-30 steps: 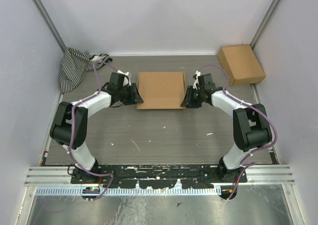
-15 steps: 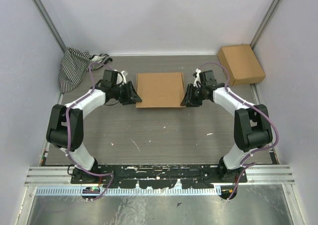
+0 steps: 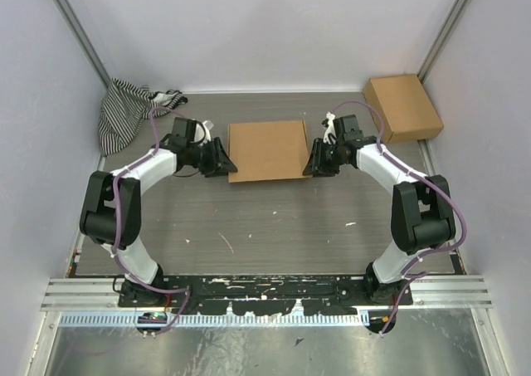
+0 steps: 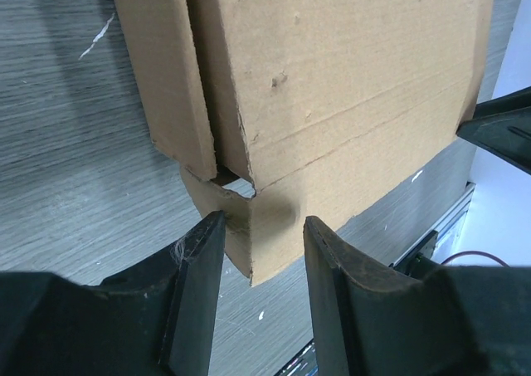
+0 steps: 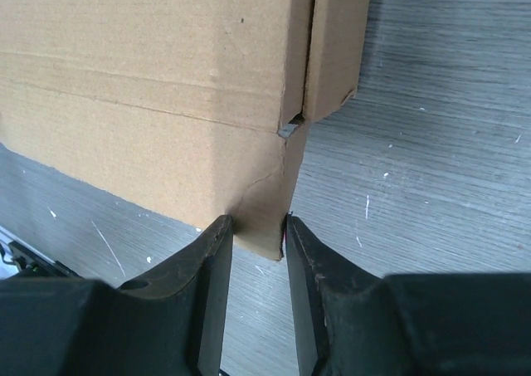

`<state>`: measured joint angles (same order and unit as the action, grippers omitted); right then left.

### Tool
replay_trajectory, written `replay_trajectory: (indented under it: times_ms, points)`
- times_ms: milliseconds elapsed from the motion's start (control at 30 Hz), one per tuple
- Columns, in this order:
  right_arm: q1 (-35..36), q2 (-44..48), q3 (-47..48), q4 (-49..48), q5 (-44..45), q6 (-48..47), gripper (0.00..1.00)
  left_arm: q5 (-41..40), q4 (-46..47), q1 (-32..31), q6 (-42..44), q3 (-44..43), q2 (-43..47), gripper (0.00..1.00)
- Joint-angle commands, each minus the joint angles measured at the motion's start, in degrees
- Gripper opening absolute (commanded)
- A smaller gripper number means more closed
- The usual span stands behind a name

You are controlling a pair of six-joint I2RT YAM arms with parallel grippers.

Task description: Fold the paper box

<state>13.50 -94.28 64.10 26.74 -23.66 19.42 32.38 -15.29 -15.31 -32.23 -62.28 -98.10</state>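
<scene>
The paper box (image 3: 267,149) lies in the middle of the table as a closed, shallow brown box. My left gripper (image 3: 226,162) is at its near left corner. In the left wrist view the box (image 4: 332,77) fills the top, and the gripper (image 4: 264,227) is open with the box corner between its fingers; one finger touches it and the other stands apart. My right gripper (image 3: 311,162) is at the near right corner. In the right wrist view the gripper (image 5: 259,222) is part open with the corner of the box (image 5: 149,77) between its fingers.
A smaller ready-made brown cardboard box (image 3: 402,107) sits at the back right corner. A black-and-white striped cloth (image 3: 124,110) lies bunched at the back left by the wall. Grey walls enclose the table on three sides.
The box has stayed in about the same place. Both grippers have stayed at its near corners, and the left arm has drawn back a little to the left.
</scene>
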Motion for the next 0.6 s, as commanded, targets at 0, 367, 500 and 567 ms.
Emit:
replay_trajectory:
  times_ms: [0, 367, 500, 567]
  points:
    - [0.12, 0.0, 1.25, -1.35, 1.53, -1.47, 0.37, 0.02, 0.26, -0.05, 0.58, -1.59, -1.07, 0.49]
    - [0.09, -0.86, 0.64, -2.96, 5.26, -2.09, 0.38, 1.44, 3.55, 0.02, -0.64, -1.75, -3.82, 0.48]
    - [0.06, -1.87, 0.18, -4.48, 4.65, -2.38, 0.38, 2.29, 4.3, -0.04, -1.11, -2.04, -5.08, 0.48]
    - [0.12, -2.12, -0.27, -5.61, 2.02, -1.86, 0.38, 2.75, 4.41, -0.02, -1.3, -1.92, -5.09, 0.47]
